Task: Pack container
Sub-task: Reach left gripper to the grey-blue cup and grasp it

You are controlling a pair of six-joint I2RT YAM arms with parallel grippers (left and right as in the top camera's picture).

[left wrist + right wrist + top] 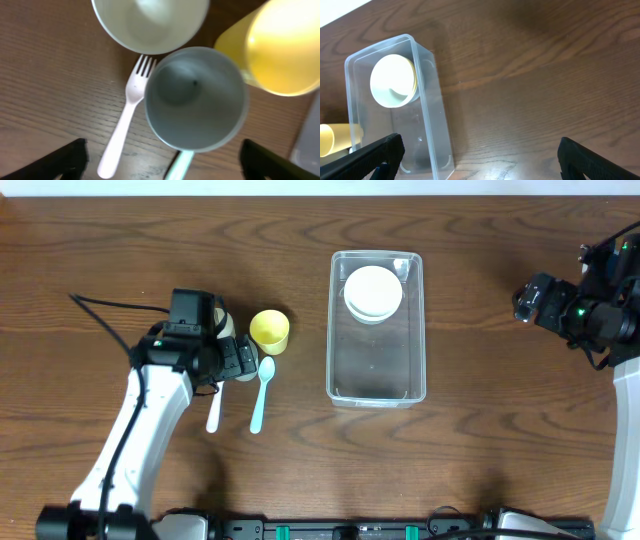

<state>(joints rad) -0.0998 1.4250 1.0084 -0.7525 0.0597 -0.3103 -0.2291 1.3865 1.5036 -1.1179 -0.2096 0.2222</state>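
while the left gripper (162, 150) hung wide open over a pale cup (196, 99), nothing was held in it. the container (376, 370) was set well to its right, past the yellow cup (269, 331), long axis running away from the robot, a white bowl (373, 292) at its far end. the right gripper (480, 145), also spread wide and empty, was seen beyond the container's other side. a rightward carry was judged likely.

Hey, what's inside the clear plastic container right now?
Inside the container sits one round white bowl, at the end away from the robot. The rest of its floor looks bare. Whatever might lie beneath the bowl is covered, so I cannot tell.
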